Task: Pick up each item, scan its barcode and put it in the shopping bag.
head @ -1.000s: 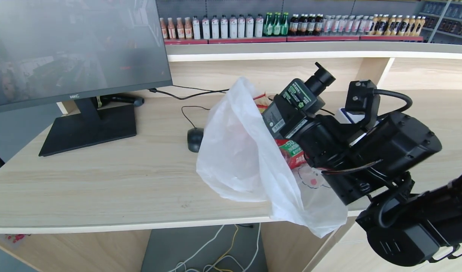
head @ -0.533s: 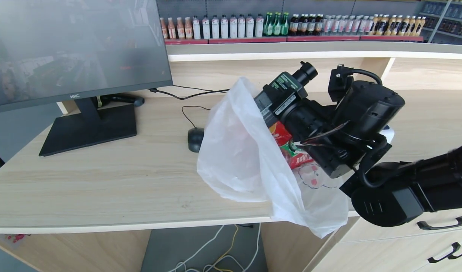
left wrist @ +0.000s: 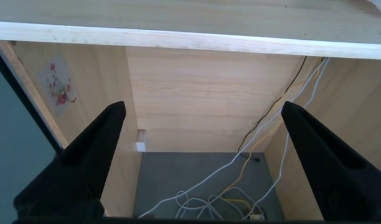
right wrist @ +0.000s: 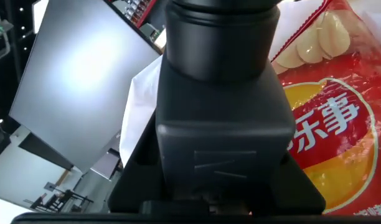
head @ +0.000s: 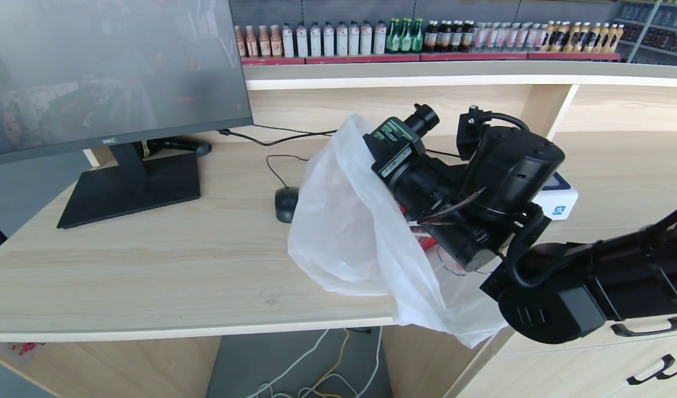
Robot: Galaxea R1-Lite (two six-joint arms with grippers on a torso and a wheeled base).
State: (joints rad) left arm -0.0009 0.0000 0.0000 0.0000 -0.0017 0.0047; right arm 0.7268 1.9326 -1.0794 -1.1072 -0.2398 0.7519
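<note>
The main risk lies at the shopping bag [head: 349,232]: its lower corner hangs past the edge of the counter [head: 150,260], and the film is limp. A heavy dark bottle [head: 396,146] let go near that overhanging side could drag the bag off. Its square shoulder could also snag the bag's rim and fold the mouth shut. Dropped from height, it would land on the red chips packet [right wrist: 327,124] lying inside the bag and likely crush it.

The right arm comes in from the bag's right side, wrist held roughly level toward the opening. The right gripper [head: 417,179] is clamped on the bottle's lower body, with the cap pointing up and away, just above the bag's mouth. The left gripper [left wrist: 203,107] hangs in front of the counter at about table-top height — fingers spread wide, nothing between them.
</note>
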